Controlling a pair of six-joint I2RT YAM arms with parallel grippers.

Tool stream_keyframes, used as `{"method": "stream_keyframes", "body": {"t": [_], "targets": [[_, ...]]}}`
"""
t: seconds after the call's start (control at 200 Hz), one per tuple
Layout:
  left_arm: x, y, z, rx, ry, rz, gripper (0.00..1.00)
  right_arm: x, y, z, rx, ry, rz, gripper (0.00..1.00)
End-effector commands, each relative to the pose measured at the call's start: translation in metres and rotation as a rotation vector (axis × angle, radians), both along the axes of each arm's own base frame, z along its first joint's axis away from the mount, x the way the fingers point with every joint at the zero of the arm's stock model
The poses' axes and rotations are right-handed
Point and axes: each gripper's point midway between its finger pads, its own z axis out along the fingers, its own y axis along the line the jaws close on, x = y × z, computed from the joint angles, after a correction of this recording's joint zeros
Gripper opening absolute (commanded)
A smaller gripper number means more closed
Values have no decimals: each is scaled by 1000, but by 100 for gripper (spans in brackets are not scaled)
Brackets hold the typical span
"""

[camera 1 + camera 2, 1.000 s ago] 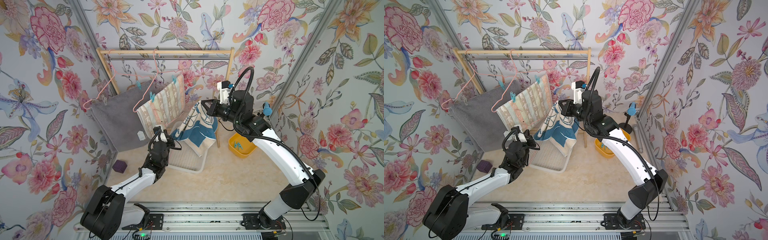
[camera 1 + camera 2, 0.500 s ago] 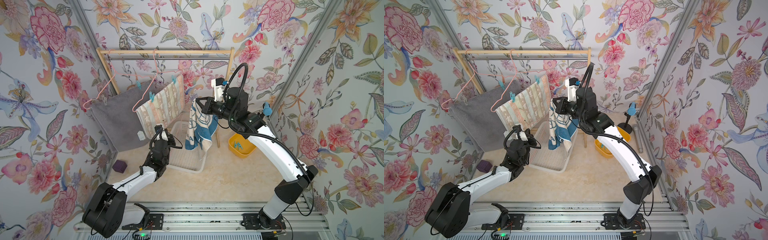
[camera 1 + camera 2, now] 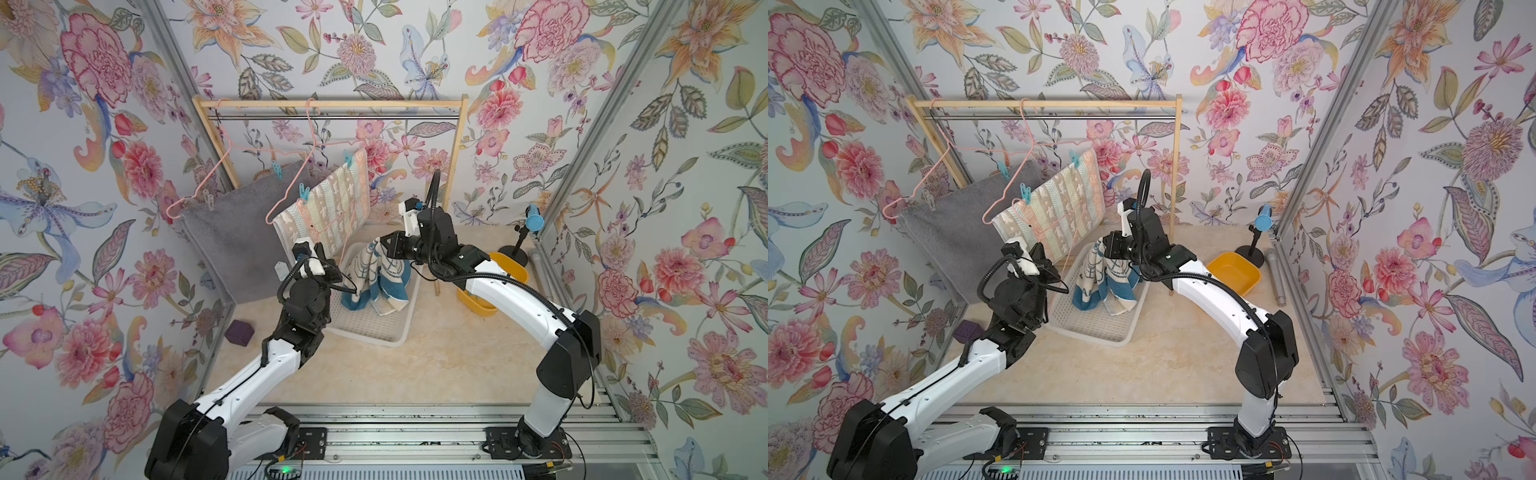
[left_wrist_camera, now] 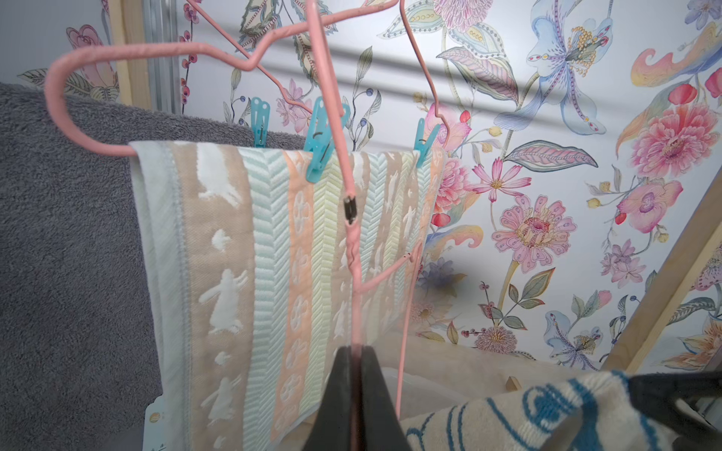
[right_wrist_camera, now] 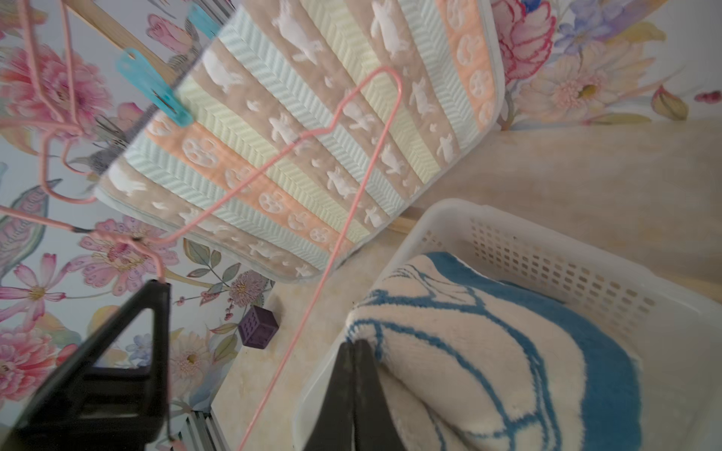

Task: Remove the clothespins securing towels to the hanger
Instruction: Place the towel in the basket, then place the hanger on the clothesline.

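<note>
1. Wooden-framed clothes rack with a metal rail (image 3: pixel 332 103) stands along the far edge of the beige stone-look surface (image 3: pixel 415 365).
2. The plain grey terry towel (image 3: pixel 237 245) hangs at the rack's left end, draped over a pink wire hanger (image 3: pixel 171 212) above the surface's far-left corner.
3. Just beside it, the peach, mint and white striped towel (image 3: pixel 332 203) hangs over a second pink wire hanger (image 3: pixel 270 218).
4. A white perforated plastic basket (image 3: pixel 399 332) sits on the surface below the striped towel, left of the middle.
5. The blue-and-white patterned towel (image 3: pixel 374 278) droops from the right fingers (image 5: pixel 347 363), which are clenched on its upper fold. Its lower folds lie inside the basket.
6. A yellow plastic tub (image 3: pixel 1233 270) sits near the far-right corner of the surface.
7. The left fingers (image 4: pixel 344 367) are clenched on the wire of a third, bare pink hanger (image 4: pixel 353 242), which crosses in front of the striped towel.
8. A small purple cube (image 3: pixel 240 332) lies at the left edge of the surface.
9. Two teal plastic clothespins (image 3: pixel 304 193) (image 3: pixel 348 157) clip the striped towel's top edge to its hanger, one partway along and one near the far end.
10. Another teal clothespin (image 3: pixel 276 169) holds the grey towel at its far end, and a pale grey clothespin (image 3: pixel 208 198) sits at its near end.
</note>
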Motion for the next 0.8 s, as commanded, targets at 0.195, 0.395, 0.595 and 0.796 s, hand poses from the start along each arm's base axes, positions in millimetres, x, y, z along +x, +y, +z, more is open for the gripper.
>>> {"method": "stream_keyframes", "body": {"t": [0.195, 0.395, 0.595, 0.796], "targets": [[-12, -22, 50, 99, -128, -145, 0, -1, 20, -116, -146, 153, 18, 0], [-5, -45, 74, 192, -150, -236, 0, -7, 14, -133, -219, 167, 67, 65], [2, -70, 124, 263, -236, -317, 0, -11, -31, -105, -255, 74, 1, 100], [39, -98, 166, 302, -249, -365, 0, -20, -58, -99, -223, 50, -15, 100]]}}
